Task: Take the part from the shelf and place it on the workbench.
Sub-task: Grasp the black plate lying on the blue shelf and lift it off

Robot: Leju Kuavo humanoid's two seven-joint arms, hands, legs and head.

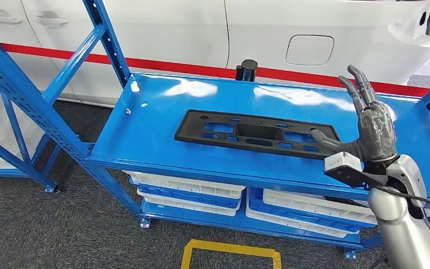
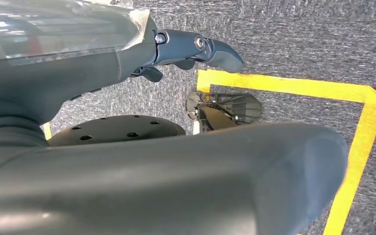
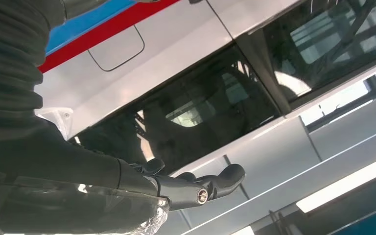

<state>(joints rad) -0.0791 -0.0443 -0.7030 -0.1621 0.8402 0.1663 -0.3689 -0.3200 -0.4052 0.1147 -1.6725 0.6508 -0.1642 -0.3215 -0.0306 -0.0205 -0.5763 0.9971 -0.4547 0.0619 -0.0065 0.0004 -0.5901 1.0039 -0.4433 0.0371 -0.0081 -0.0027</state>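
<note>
A long black plastic part (image 1: 256, 134) with several cutouts lies flat on the blue shelf top (image 1: 157, 112). My right hand (image 1: 369, 123) is raised over the part's right end, fingers straight and pointing up, thumb (image 1: 327, 143) reaching down to the part's right edge. Nothing is between its fingers, which the right wrist view shows as fingers (image 3: 196, 183) stretched out against a white car. My left hand (image 2: 196, 49) hangs over grey carpet with fingers extended and holds nothing.
A white car body (image 1: 269, 33) with a red stripe stands right behind the shelf. White and blue bins (image 1: 190, 190) fill the lower level. Blue shelf posts (image 1: 28, 95) rise at the left. Yellow floor tape (image 1: 229, 252) marks the carpet in front.
</note>
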